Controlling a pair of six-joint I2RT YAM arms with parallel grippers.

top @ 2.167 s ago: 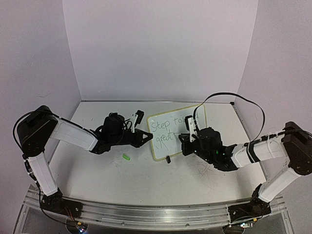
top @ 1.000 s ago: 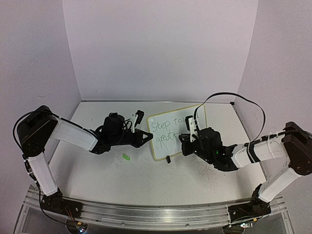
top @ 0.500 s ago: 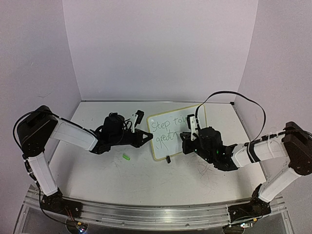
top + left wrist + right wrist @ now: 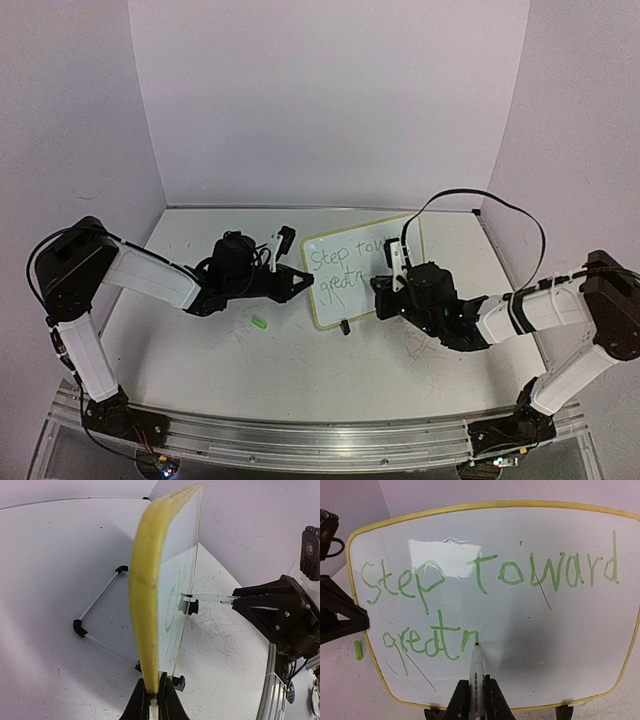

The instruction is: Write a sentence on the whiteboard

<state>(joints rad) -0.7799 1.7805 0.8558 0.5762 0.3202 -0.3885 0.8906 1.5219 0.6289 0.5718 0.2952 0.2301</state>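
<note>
The whiteboard stands tilted on its rod stand at mid-table. The sentence reads "step toward" with "greatn" below, in green strokes in the right wrist view. My right gripper is shut on a white marker, also in the right wrist view, and the marker's tip touches the whiteboard at the end of the "n". My left gripper is shut on the board's yellow rim at its lower left edge, fingers pinching it.
A small green marker cap lies on the table left of the board, also in the right wrist view. The silver rod stand with black corner joints spreads behind the board. Walls close the back and sides. The tabletop has grey scuff marks.
My right gripper has shifted slightly right along the second line and the letter "n" has appeared after "great". The left arm and board have not moved.
</note>
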